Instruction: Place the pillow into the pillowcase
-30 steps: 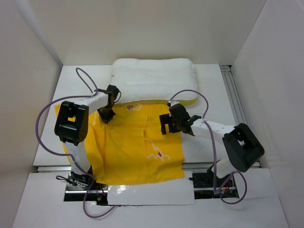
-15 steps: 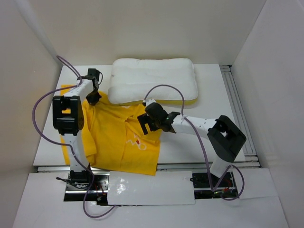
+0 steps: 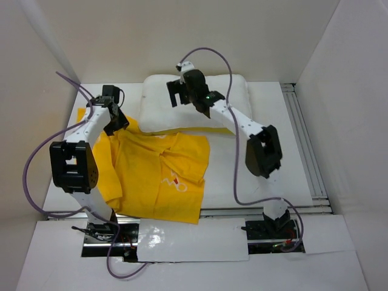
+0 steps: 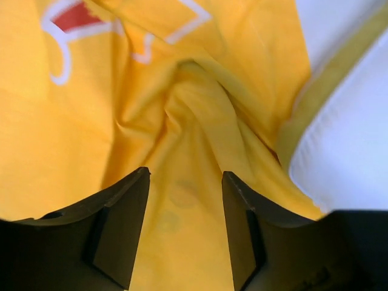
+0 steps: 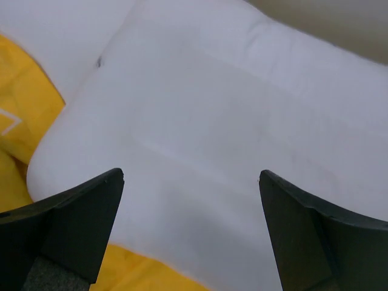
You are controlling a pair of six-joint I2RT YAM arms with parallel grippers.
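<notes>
Step, as judged: early, still setup. The pillow (image 3: 160, 112) is fully outside the pillowcase (image 3: 151, 176), so nothing is inserted yet.

- Right arm (image 3: 233, 118): jaws spread wide and empty, hovering over the pillow. In the wrist view the white top of the pillow fills the gap between them and runs past both tips. A bit of pillowcase shows to the lower left of the jaws.
- Left arm (image 3: 91, 124): jaws parted, down over the crumpled far-left part of the pillowcase. A bunched ridge of yellow fabric runs into the gap, but neither finger looks to be pinching it. The pillow's edge with its yellow strip (image 4: 321, 85) sits just right of these jaws.
- The pillowcase lies rumpled on the bench (image 3: 285, 157), below the left jaws and nearer the arm bases than the right jaws. Its far edge touches the pillow's near edge. Which side is the open mouth can't be told from these views.

Next move, as judged:
- The right jaws need to drop and bite a fold of the puffy pillow at an edge or corner.
- The left jaws need to find a single layer of the hem and lift it so the mouth stays open.
- Pinching both layers would shut the sack.

Count: one pillow, one pillowcase, two arms, one bench.
</notes>
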